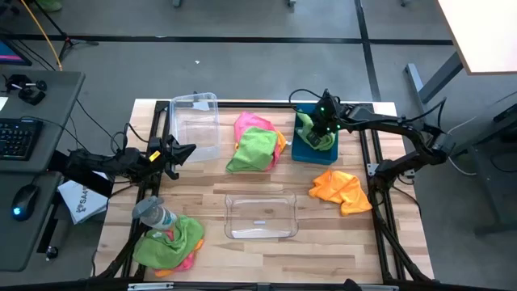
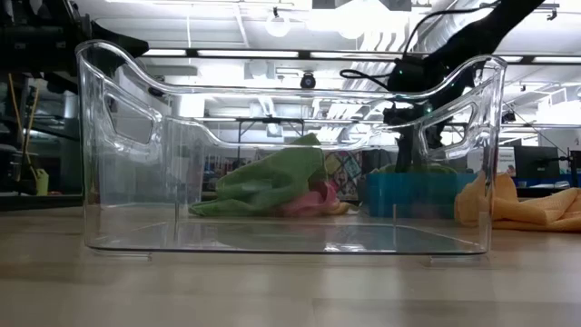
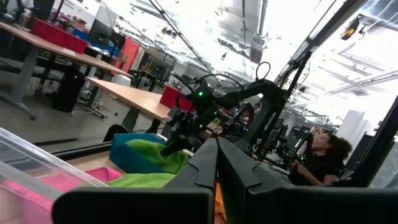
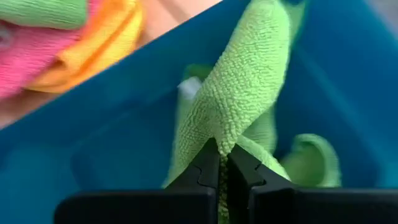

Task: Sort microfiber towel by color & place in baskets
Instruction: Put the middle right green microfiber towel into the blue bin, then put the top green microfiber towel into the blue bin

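Right claw pinched on a fuzzy lime green microfiber cloth, inside the solid blue plastic bin at approx. 1 o'clock on the wooden surface. Left claw, fingers together w/ nothing between, waits at 9 o'clock beside a clear bin.

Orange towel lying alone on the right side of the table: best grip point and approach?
Take the orange towel at a raised fold near its crumpled middle, coming straight down from above. It lies loose on the table, nothing on it, clear space around. The right pincer is nearest, but is shut on a green towel over the blue basket.
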Robot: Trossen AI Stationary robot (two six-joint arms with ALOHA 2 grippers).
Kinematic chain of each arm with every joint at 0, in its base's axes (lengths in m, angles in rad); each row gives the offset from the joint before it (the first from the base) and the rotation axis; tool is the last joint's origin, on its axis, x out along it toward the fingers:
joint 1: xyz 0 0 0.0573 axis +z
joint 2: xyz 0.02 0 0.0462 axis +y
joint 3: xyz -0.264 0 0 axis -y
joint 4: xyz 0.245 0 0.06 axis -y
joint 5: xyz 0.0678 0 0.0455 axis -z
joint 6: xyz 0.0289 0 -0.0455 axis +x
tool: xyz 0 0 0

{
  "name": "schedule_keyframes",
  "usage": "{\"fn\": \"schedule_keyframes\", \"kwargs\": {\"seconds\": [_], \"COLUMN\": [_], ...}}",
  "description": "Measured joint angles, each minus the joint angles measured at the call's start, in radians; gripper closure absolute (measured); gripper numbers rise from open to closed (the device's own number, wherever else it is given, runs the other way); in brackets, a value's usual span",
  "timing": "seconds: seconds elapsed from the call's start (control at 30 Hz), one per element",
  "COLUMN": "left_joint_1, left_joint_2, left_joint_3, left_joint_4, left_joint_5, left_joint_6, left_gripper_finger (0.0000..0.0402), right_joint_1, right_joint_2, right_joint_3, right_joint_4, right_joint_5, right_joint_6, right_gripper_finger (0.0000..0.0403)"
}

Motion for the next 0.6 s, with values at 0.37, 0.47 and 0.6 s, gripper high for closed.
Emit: {"fn": "schedule_keyframes", "kwargs": {"seconds": [0.37, 0.47, 0.6], "left_joint_1": [0.000, 0.000, 0.000], "left_joint_2": [0.000, 0.000, 0.000], "left_joint_3": [0.000, 0.000, 0.000], "left_joint_4": [0.000, 0.000, 0.000], "left_joint_5": [0.000, 0.000, 0.000], "left_joint_6": [0.000, 0.000, 0.000], "left_gripper_finger": [0.0401, 0.0401, 0.0401], "right_joint_1": [-0.005, -0.006, -0.006], "right_joint_2": [-0.001, -0.002, -0.002], "right_joint_3": [0.228, 0.347, 0.486], "right_joint_4": [-0.401, -0.490, -0.565], "right_joint_5": [-0.046, -0.033, -0.056], "right_joint_6": [-0.044, -0.066, -0.080], "right_gripper_finger": [0.0308, 0.0241, 0.0159]}}
